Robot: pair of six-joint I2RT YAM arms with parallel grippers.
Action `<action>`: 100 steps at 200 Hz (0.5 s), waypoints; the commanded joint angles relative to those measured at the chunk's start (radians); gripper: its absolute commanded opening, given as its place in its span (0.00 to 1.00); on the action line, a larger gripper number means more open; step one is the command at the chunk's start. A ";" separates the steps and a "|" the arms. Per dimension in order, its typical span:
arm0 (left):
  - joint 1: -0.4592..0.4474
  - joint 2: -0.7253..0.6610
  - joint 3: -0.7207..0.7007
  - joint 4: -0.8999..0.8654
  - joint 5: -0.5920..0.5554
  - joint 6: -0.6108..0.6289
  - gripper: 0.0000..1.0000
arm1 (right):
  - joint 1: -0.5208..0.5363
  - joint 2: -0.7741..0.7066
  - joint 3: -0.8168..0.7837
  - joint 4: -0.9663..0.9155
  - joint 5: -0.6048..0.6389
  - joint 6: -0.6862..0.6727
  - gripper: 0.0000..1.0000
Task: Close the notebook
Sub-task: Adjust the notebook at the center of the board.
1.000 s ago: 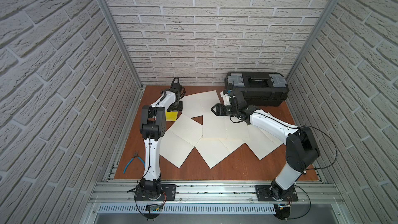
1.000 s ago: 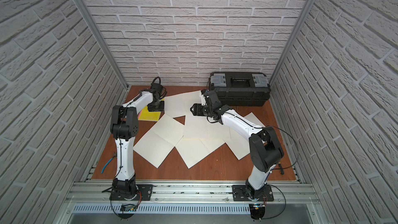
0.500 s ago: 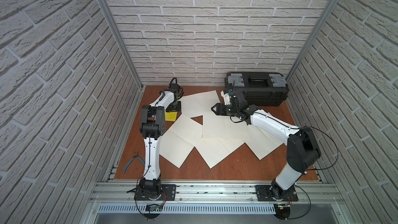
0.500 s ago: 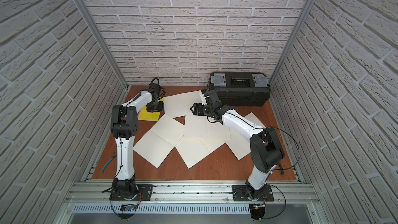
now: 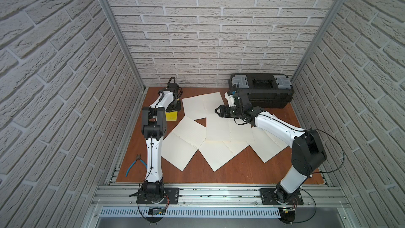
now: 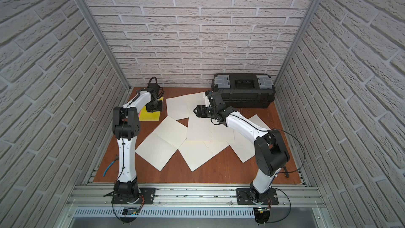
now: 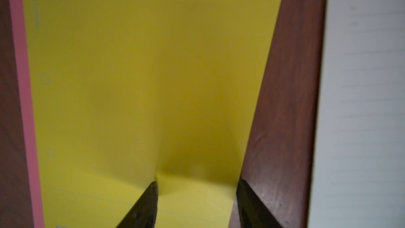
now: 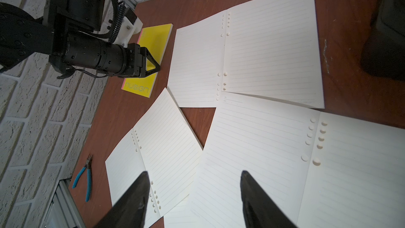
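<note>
- Left wrist view: the left gripper stood spread, one fingertip denting the yellow notebook, the other at its edge over bare table.
- A lined sheet lay just beside that strip.
- The left arm reached to the table's far left corner, where the notebook lay closed.
- The right gripper, spread and empty, hovered over loose sheets, well apart from the notebook.

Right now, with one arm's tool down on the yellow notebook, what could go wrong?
1. A finger of the left tool dents the cover of the yellow notebook; more pressure might crease it.
2. Its other finger sits at the cover's edge, so pulling away could snag it and flip it open.
3. The right tool hangs open over the loose sheets; a low sweep might scatter them.
</note>
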 commanded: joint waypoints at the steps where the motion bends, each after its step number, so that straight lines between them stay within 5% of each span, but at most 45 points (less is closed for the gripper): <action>1: 0.029 0.053 0.025 -0.042 0.015 0.038 0.57 | -0.005 -0.019 0.010 0.016 -0.009 0.001 0.66; 100: 0.041 0.076 0.070 -0.074 0.034 0.100 0.60 | -0.006 0.020 0.034 0.018 -0.026 0.008 0.65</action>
